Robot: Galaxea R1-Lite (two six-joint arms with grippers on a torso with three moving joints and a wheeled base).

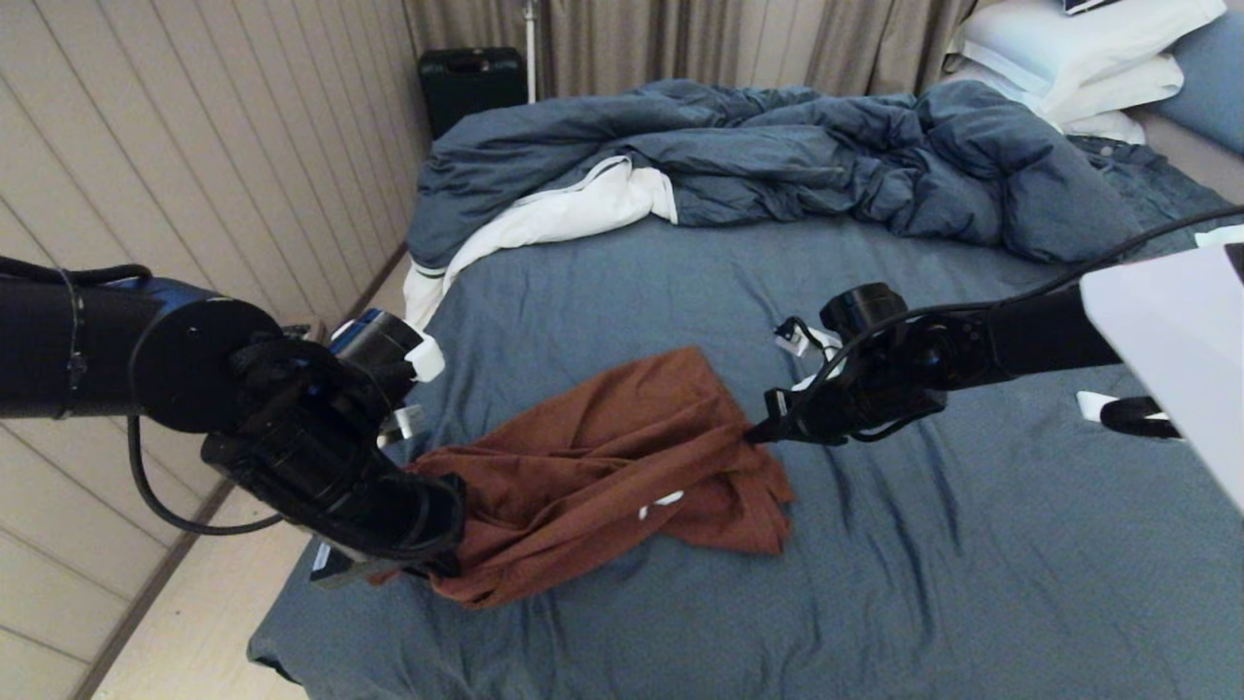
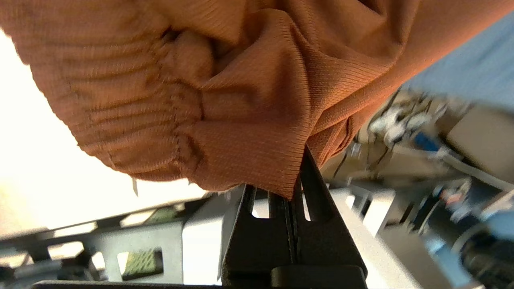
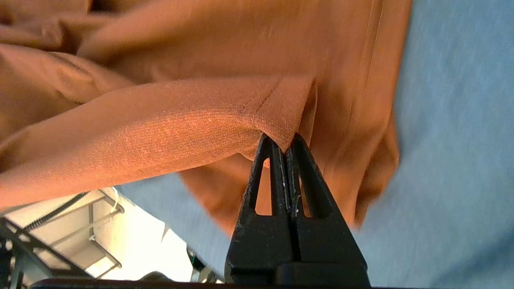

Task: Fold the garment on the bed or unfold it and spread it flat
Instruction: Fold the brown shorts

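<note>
Both grippers are pinching the garment (image 1: 622, 467) above the bed (image 1: 923, 564): the left gripper (image 2: 295, 188) is clamping the waistband edge, the right gripper (image 3: 286, 146) a hem corner. The cloth is hanging between the jaws, probably held apart for spreading flat.

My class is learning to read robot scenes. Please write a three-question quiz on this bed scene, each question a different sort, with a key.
1. True or false: both hands grip the shorts.
2. Multiple choice: the duvet lies A) rumpled at the far end of the bed; B) on the floor; C) over the shorts.
3. Which part of the shorts does the left hand pinch?

Key: 1 true, the right hand too. 2 A. 3 An edge beside the gathered waistband.
</note>
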